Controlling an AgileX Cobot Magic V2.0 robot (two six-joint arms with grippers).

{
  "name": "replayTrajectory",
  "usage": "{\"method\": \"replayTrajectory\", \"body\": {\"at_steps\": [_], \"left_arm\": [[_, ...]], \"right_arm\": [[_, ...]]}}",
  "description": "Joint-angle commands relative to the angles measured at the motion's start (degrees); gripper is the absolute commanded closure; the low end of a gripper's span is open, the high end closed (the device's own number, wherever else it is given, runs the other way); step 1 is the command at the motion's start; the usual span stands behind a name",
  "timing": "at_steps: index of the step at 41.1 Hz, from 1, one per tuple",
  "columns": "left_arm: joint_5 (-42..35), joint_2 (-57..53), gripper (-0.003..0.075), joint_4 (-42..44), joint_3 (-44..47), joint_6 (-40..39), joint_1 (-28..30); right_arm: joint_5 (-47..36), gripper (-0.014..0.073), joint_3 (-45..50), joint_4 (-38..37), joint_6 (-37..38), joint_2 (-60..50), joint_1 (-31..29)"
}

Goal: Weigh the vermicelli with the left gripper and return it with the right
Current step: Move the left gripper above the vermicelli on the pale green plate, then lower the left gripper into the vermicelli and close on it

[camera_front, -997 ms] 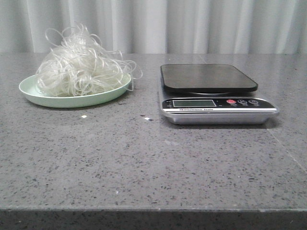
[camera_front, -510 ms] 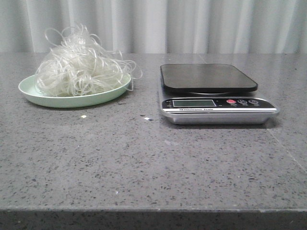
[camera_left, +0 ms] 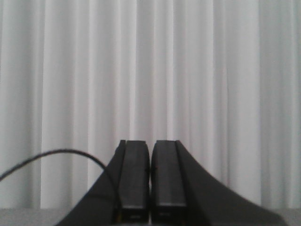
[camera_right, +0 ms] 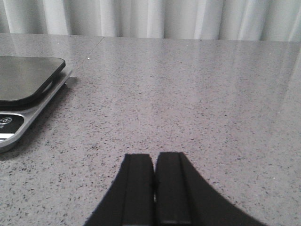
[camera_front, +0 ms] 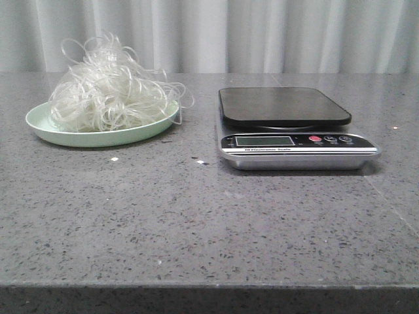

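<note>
Grey table (camera_front: 196,222) holds plated vermicelli (camera_front: 108,91), well apart from both jaws

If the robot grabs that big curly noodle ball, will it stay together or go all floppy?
The vermicelli is a loose, airy tangle, so it probably weighs little and squashes when pinched. Its loops interlock, so most should lift together. Stray strands hang over the plate rim and may trail or drop.

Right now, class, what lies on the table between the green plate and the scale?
Front view: only bare table with tiny crumbs between plate and scale.
</note>
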Motion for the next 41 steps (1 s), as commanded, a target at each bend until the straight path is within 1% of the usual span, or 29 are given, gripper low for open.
{"method": "replayTrajectory", "body": {"at_steps": [1,5,7,9,13,15,17,20,22,25,28,30,34,36,41], "left_arm": [[5.0,8.1,0.0581,-0.7,-9.9,-0.6,-0.1],[10.8,15.9,0.0573,-1.3,-16.6,1.5,-0.1],[12.9,19.3,0.0544,-3.2,-19.4,4.2,-0.1],[14.5,22.6,0.0497,-7.2,-21.3,7.7,-0.1],[18.4,29.2,0.0350,-17.3,-24.5,15.7,-0.1],[21.8,32.9,0.0270,-23.0,-26.3,20.7,-0.1],[25.0,36.1,0.0199,-26.6,-27.7,23.1,-0.1],[29.4,40.9,0.0132,-32.2,-30.4,23.7,-0.1],[32.2,44.2,0.0117,-34.7,-32.2,23.7,-0.1],[36.4,49.3,0.0116,-37.5,-35.5,24.1,-0.1],[40.5,53.7,0.0116,-40.1,-38.7,27.7,-0.4],[43.4,57.1,0.0116,-40.6,-41.4,28.3,-1.3],[47.3,62.5,0.0116,-40.3,-45.8,28.3,-4.2],[47.6,65.4,0.0116,-39.5,-48.1,28.3,-6.2],[47.4,70.9,0.0117,-32.3,-52.0,28.1,-12.3]], "right_arm": [[-4.5,0.0442,-0.5,-0.2,-0.3,-0.9,0.0],[-4.5,0.0442,-0.5,-0.2,-0.3,-0.9,0.0],[-4.5,0.0442,-0.5,-0.2,-0.3,-0.9,0.0],[-4.5,0.0442,-0.5,-0.2,-0.3,-0.9,0.0],[-4.5,0.0442,-0.5,-0.2,-0.3,-0.9,0.0],[-4.5,0.0442,-0.5,-0.2,-0.3,-0.9,0.0],[-4.5,0.0442,-0.5,-0.2,-0.3,-0.9,0.0],[-4.5,0.0442,-0.5,-0.2,-0.3,-0.9,0.0],[-4.5,0.0442,-0.5,-0.2,-0.3,-0.9,0.0],[-4.5,0.0442,-0.5,-0.2,-0.3,-0.9,0.0],[-4.5,0.0442,-0.5,-0.2,-0.3,-0.9,0.0],[-4.5,0.0442,-0.5,-0.2,-0.3,-0.9,0.0],[-4.5,0.0442,-0.5,-0.2,-0.3,-0.9,0.0],[-4.5,0.0442,-0.5,-0.2,-0.3,-0.9,0.0],[-4.5,0.0442,-0.5,-0.2,-0.3,-0.9,0.0]]}}
